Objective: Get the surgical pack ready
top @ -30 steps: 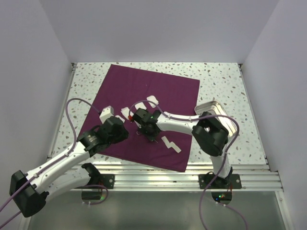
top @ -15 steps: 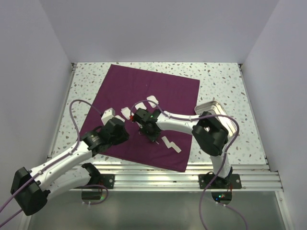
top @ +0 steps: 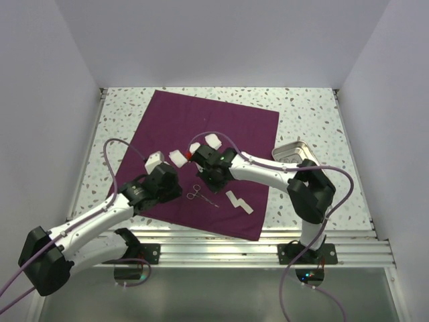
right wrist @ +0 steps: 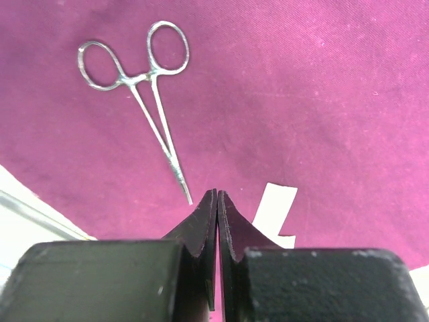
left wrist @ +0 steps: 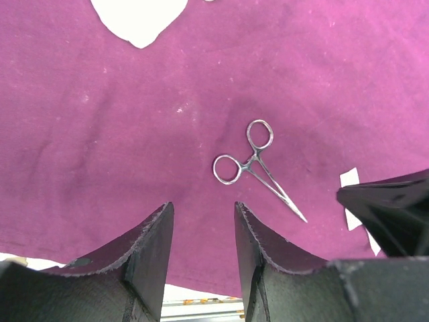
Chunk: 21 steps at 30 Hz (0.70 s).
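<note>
From above, the left arm is stretching low from the near left corner, and its left gripper [top: 175, 186] is pointing to the right over the purple cloth [top: 221, 124]. The right arm is bending in a big arch from the near right side, and its right gripper [top: 209, 180] is pointing down at the middle of the cloth. The cloth is lying flat and open on the speckled table [top: 315, 114], with a shiny metal tray [top: 292, 149] just beside its right edge. A thin metal clamp [top: 202, 196] is lying on the cloth between the two grippers. Small white gauze squares [top: 179, 157] are sitting farther back, and a white zigzag piece [top: 238, 201] is lying near the clamp. In the left wrist view, the black fingers [left wrist: 151, 245] of the left gripper [left wrist: 201, 211] are standing apart with nothing between them. The clamp [left wrist: 257, 164] is lying flat just ahead of them, a little to the right, on the soft cloth [left wrist: 120, 121]. In the right wrist view, the right gripper [right wrist: 217, 196] is pressing its fingers [right wrist: 201, 221] tightly together, holding nothing. The clamp [right wrist: 144, 100], with its two round rings far away, is pointing its tip almost at the fingertips, and I cannot tell if it is touching them.
</note>
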Tool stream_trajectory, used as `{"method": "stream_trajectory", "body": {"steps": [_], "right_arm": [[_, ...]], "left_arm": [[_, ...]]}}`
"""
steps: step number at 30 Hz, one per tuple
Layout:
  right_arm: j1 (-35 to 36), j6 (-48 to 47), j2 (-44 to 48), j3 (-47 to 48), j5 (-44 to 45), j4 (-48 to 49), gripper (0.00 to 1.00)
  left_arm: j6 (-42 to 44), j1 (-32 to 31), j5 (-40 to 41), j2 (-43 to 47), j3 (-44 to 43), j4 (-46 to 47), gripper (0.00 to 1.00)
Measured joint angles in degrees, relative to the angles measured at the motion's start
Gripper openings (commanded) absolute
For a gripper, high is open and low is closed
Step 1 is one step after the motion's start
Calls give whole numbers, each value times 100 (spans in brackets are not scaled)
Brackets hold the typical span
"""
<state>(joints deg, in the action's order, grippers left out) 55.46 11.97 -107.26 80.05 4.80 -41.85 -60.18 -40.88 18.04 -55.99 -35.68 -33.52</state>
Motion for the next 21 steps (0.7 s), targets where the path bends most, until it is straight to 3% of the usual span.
{"method": "stream_trajectory", "body": {"steps": [6,7,10,13,15,16,17,19,21], "right_arm": [[-164,72,105,-101,-258,79,3],[-190,87,105,-103,-295,92,21],[-234,179,105,-101,-330,118,40],[-354,313,114,-107,-450,98,44],[-542,450,212,-264,-756,286,41],[-680,527,332,-459,-942,444,34],[-787,590,437,-619,-1078,522,7],[-1023,785,658,-1027,-1394,807,1],[-1180,925,743,-1294,-1652,999,2]], "left_arm": [[2,0,-188,-212,55,262,47],[9,0,-216,-262,68,310,48],[90,20,-367,-490,107,496,49],[63,37,-588,-979,109,664,49],[-90,37,-800,-1318,118,772,49],[-201,35,-914,-1456,120,822,48],[-319,17,-999,-1565,120,866,48],[-568,-90,-1045,-1690,116,907,45],[-846,-269,-1054,-1762,74,890,44]]}}
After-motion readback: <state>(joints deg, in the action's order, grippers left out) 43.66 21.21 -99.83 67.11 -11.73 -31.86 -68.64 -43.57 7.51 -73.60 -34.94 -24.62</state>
